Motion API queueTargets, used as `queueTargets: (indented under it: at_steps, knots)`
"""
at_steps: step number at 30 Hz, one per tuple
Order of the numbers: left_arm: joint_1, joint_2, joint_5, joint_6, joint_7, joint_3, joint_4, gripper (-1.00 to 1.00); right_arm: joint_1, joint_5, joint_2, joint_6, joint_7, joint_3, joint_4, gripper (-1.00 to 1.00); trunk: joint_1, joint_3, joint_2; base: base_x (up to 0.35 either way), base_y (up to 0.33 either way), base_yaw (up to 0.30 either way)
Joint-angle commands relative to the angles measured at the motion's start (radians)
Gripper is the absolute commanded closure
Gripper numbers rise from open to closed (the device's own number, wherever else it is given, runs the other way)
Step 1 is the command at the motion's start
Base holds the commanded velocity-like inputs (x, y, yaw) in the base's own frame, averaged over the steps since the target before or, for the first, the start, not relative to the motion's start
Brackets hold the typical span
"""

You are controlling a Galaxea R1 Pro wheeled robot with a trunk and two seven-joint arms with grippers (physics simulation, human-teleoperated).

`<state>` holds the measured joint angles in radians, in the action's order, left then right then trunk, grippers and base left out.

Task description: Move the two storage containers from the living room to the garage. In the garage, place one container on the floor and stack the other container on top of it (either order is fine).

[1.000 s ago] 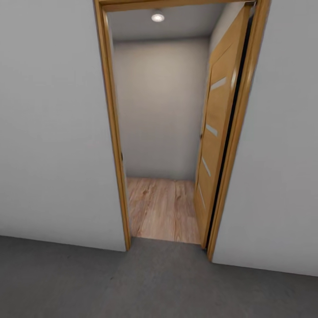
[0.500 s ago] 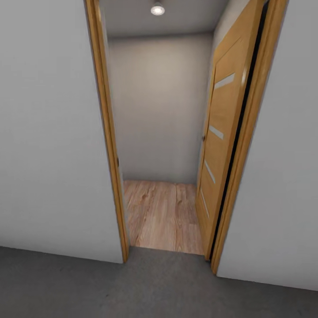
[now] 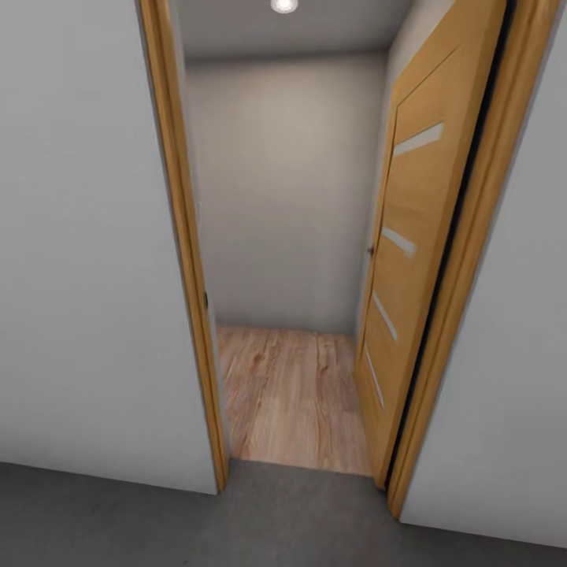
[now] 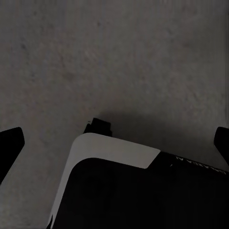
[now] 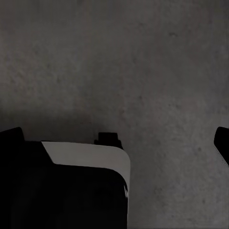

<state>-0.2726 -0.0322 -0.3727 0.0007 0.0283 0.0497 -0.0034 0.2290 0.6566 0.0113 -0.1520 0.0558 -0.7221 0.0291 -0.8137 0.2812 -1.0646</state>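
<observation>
Two claws, both empty, and I'm rolling toward the doorway w/ nothing in hand. Compared w/ a sec ago the door frame (image 3: 185, 260) is looming larger and spreading wider across my head view, and the ceiling light (image 3: 283, 5) is sliding off the top edge. That's my base closing in, not the door (image 3: 413, 252) moving. The door is standing swung open into the room beyond, its frosted strips catching light.

I'm sitting on the floor (image 3: 118, 520), the dark grey concrete, so I'm judging this side is the garage and I'm heading out. Past the threshold the wood plank floor (image 3: 291, 394) is showing, w/ a plain grey wall behind it. That probably means the fetch trip is only starting; no stacking done yet as far as I can see.

My left claw (image 4: 114, 143) is hanging over the concrete, its fingers (image 4: 9, 143) spread wide apart at the frame edges, nothing between them. My right claw (image 5: 114, 143) is doing the same, dark tips wide apart, only concrete underneath.

The two storage containers aren't in sight from here, so I can't say how they're looking; presumably they're waiting in the living room.
</observation>
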Motion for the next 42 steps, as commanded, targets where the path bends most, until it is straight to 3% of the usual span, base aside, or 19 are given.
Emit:
queueTargets:
  at_steps: [1, 42]
  knots:
    - [0.000, 0.000, -0.006, 0.000, 0.002, 0.005, -0.001, -1.00, 0.001, 0.006, 0.001, -0.005, 0.001, -0.008, 0.003, -1.00, -0.001, 0.001, -0.001, 0.323, 0.003, 0.000]
    - [0.000, 0.000, -0.006, 0.001, 0.002, 0.006, 0.000, -1.00, 0.001, 0.006, 0.001, -0.006, 0.005, -0.008, 0.003, -1.00, -0.001, 0.001, -0.001, 0.323, 0.000, 0.000]
